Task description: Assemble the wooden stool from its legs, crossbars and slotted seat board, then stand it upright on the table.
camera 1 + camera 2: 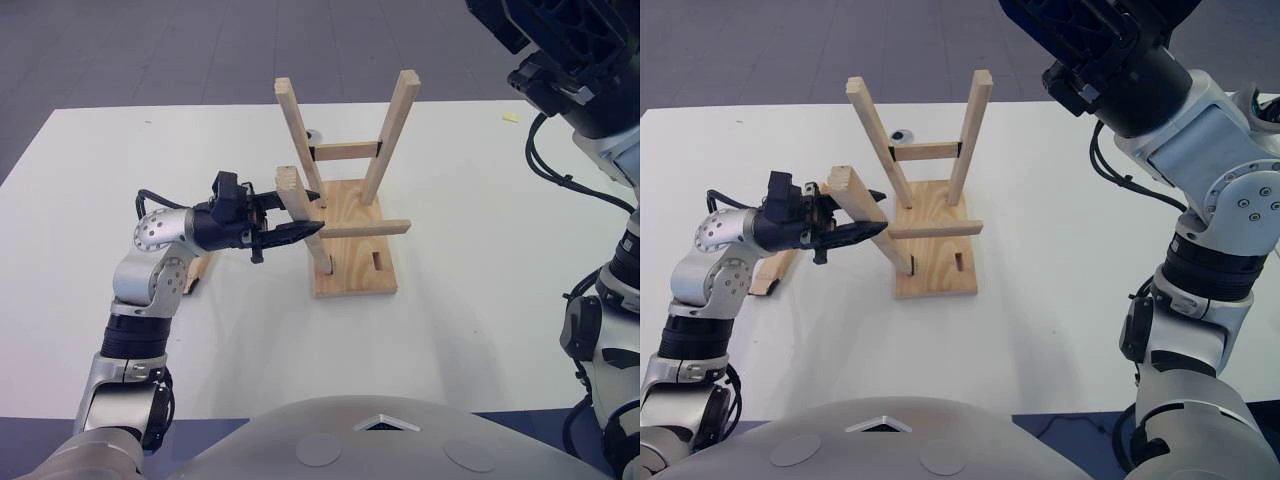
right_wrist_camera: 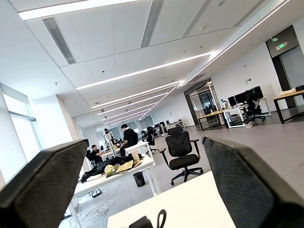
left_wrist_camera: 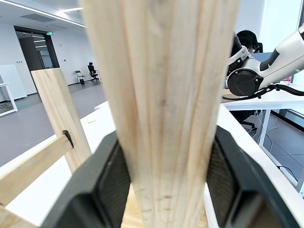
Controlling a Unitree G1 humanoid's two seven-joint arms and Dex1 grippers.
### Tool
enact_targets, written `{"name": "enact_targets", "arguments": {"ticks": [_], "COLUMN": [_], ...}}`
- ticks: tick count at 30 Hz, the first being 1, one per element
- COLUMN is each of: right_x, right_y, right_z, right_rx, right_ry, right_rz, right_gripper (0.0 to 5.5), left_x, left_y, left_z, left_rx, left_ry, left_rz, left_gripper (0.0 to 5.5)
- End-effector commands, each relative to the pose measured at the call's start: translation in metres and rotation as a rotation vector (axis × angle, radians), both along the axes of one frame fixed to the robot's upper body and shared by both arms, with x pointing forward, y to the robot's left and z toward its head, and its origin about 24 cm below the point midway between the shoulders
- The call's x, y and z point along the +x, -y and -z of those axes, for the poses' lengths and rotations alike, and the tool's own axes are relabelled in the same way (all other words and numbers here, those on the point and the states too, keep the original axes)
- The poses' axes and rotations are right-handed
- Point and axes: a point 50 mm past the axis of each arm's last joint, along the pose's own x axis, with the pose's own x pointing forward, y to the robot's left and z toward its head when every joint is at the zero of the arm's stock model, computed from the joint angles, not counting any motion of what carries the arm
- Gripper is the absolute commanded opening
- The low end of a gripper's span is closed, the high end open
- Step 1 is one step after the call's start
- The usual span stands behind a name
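Note:
The seat board [image 1: 357, 275] lies flat on the white table with the stool upside down. Two far legs [image 1: 294, 122] [image 1: 396, 118] stand in it, joined by a crossbar [image 1: 346, 151]. The near left leg [image 1: 291, 186] leans in its slot, and my left gripper [image 1: 318, 213] is shut on it from the left; its pads [image 3: 114, 185] press both sides of the leg [image 3: 161, 109]. A second crossbar [image 1: 366, 229] runs right from this leg. The slot [image 1: 380, 262] at the near right is vacant. My right gripper [image 2: 147, 180] hangs high at the right, open and holding nothing.
A loose wooden piece [image 1: 197, 273] lies on the table beside my left forearm. A small grey disc [image 1: 318, 137] sits behind the stool and a yellow scrap [image 1: 511, 117] at the far right. The table [image 1: 480, 250] right of the board is bare.

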Motion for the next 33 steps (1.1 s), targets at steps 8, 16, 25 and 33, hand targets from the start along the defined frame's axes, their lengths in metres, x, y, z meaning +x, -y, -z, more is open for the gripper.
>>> {"name": "enact_targets", "arguments": {"ticks": [8, 16, 25, 33], "right_x": [0.000, 0.000, 0.000, 0.000], "right_y": [-0.001, -0.001, -0.001, 0.002], "right_z": [0.002, 0.004, 0.007, 0.008], "right_rx": [-0.013, -0.006, 0.001, 0.008], "right_ry": [-0.014, -0.024, -0.034, -0.035], "right_rz": [0.005, 0.015, 0.036, 0.064], "right_gripper": [4.47, 4.47, 4.47, 4.47], "left_x": [0.000, -0.025, -0.043, -0.057], "left_y": [-0.006, 0.002, -0.001, -0.004], "left_z": [0.020, 0.060, 0.096, 0.109], "left_rx": [0.127, 0.090, 0.258, 0.527], "left_ry": [-0.036, -0.202, -0.335, -0.206], "left_rz": [0.084, 0.009, -0.106, -0.085], "left_gripper": [2.03, 2.03, 2.03, 2.03]}}
